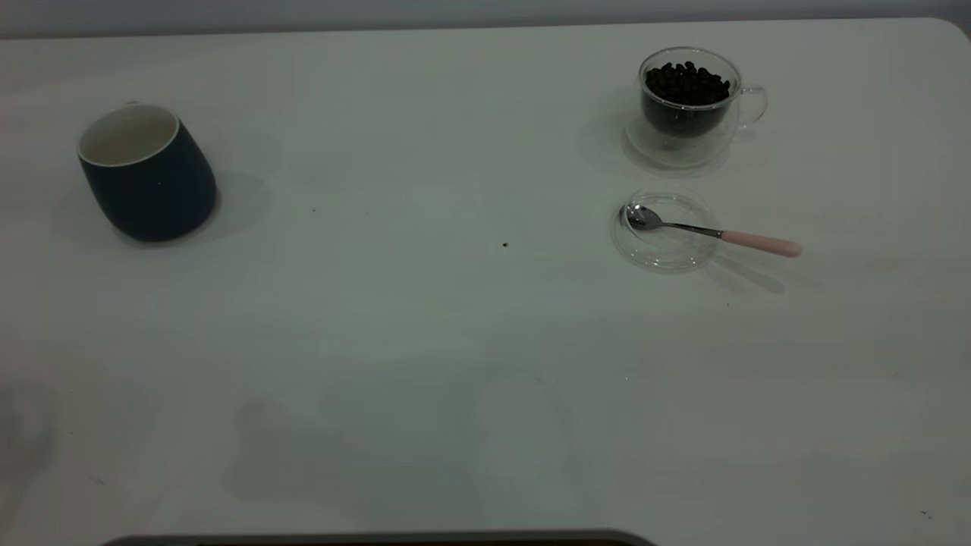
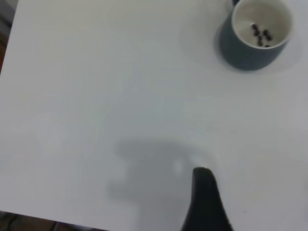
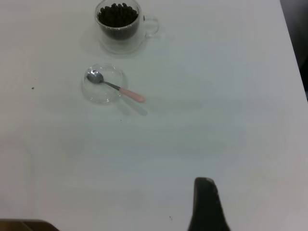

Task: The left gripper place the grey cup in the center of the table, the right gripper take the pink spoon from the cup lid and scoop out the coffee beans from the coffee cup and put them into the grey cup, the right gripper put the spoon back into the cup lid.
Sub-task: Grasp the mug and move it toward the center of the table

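Observation:
The grey cup, dark outside and white inside, stands at the table's left side. In the left wrist view a few dark beans lie in it. The glass coffee cup full of coffee beans stands at the back right. In front of it lies the clear cup lid with the pink-handled spoon resting in it, bowl in the lid, handle sticking out to the right. Both also show in the right wrist view: the coffee cup and the spoon. My left gripper and right gripper hang above bare table, far from these things.
The white table has a few dark specks near its middle. Neither arm shows in the exterior view. The table's edges show in the wrist views.

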Robot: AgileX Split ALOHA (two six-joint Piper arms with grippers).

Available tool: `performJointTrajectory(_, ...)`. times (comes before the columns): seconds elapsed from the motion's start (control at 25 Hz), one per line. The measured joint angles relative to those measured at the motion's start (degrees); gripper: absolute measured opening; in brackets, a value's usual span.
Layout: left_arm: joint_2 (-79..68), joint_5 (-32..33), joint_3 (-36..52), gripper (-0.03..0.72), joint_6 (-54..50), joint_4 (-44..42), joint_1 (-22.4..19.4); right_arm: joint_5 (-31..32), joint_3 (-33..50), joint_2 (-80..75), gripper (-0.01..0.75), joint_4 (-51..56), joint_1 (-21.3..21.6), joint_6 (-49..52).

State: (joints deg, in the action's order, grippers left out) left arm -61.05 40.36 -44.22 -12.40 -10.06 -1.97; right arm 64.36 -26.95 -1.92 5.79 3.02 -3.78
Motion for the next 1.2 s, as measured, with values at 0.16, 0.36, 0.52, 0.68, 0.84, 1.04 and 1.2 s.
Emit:
performJointTrajectory(0.16,-17.2,-0.9,-7.4,0.586,-1.7,-3.3,0.0,0.0,0.0,0.0,0.556,0.0,0.0,0.0)
performJointTrajectory(0.36,-37.5,2.4,-22.0,0.586,-2.0,-9.2,0.0,0.0,0.0,0.0,0.556,0.0,0.0,0.0)
performJointTrajectory(0.52,-49.4,6.3,-33.1,0.586,0.4,-11.4,0.0,0.0,0.0,0.0,0.556,0.0,0.0,0.0)
performJointTrajectory(0.68,-56.1,6.5,-40.0,0.586,6.6,-8.9,-1.4,0.0,0.0,0.0,0.556,0.0,0.0,0.0)
performJointTrajectory(0.84,-57.3,4.6,-41.3,0.586,19.0,1.2,-6.3,0.0,0.0,0.0,0.556,0.0,0.0,0.0)
performJointTrajectory(1.04,-57.5,6.1,-41.4,0.586,38.7,16.1,-14.7,0.0,0.0,0.0,0.556,0.0,0.0,0.0)
performJointTrajectory(1.2,-58.7,4.4,-41.4,0.586,47.9,23.6,-17.2,0.0,0.0,0.0,0.556,0.0,0.0,0.0)
